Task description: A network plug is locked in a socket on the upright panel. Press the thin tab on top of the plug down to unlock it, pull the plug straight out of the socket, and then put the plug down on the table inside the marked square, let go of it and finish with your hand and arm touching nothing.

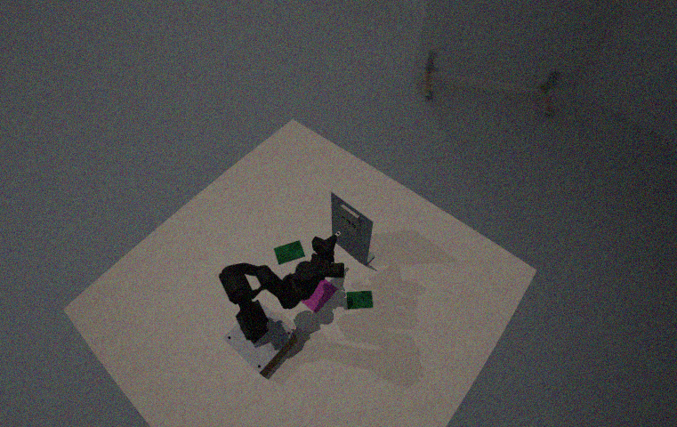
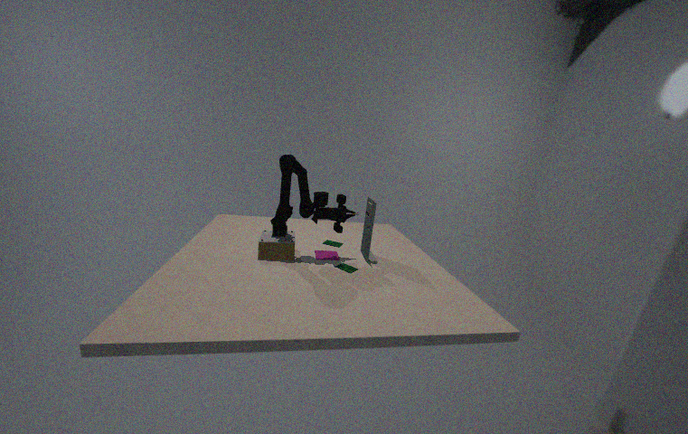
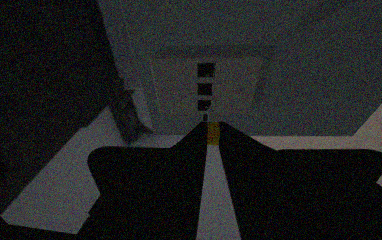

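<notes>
The grey upright panel stands on the table. Its socket area shows several dark openings in a column in the wrist view. My gripper is shut on the plug, level and pointing at the panel. The small plug looks pale in the top view; a yellow part of the plug shows between the fingertips. The plug is out of the socket, with a gap to the panel. The tab is too dark to make out. A magenta marked patch lies on the table below my arm.
One green rectangle lies on the table left of the arm in the top view. Another green rectangle lies to the right of the magenta patch. The arm's base block stands to the left of the patch.
</notes>
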`<state>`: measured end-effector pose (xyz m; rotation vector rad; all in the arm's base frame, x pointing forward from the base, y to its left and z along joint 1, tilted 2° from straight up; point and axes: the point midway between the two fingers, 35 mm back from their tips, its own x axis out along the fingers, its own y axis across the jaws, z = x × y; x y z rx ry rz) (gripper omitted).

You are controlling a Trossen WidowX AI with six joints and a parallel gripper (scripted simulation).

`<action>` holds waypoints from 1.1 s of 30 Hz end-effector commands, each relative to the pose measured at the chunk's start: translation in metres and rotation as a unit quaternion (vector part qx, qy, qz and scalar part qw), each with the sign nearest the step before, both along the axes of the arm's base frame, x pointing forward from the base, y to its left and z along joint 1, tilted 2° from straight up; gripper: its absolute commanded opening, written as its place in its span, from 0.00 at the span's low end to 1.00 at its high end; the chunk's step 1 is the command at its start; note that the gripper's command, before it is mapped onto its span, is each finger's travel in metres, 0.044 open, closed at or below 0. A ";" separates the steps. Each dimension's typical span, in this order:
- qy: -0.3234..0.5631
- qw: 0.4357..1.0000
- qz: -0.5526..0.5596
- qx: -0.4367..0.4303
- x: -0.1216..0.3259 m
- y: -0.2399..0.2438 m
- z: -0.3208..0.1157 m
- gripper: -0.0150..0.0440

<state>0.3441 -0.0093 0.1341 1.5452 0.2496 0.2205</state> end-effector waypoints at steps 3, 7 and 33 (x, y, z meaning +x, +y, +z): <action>0.000 1.000 0.001 0.000 -0.004 0.000 0.000 0.25; 0.000 1.000 0.000 0.000 -0.003 0.000 0.002 0.25; 0.000 1.000 0.001 0.000 -0.014 0.001 0.043 0.25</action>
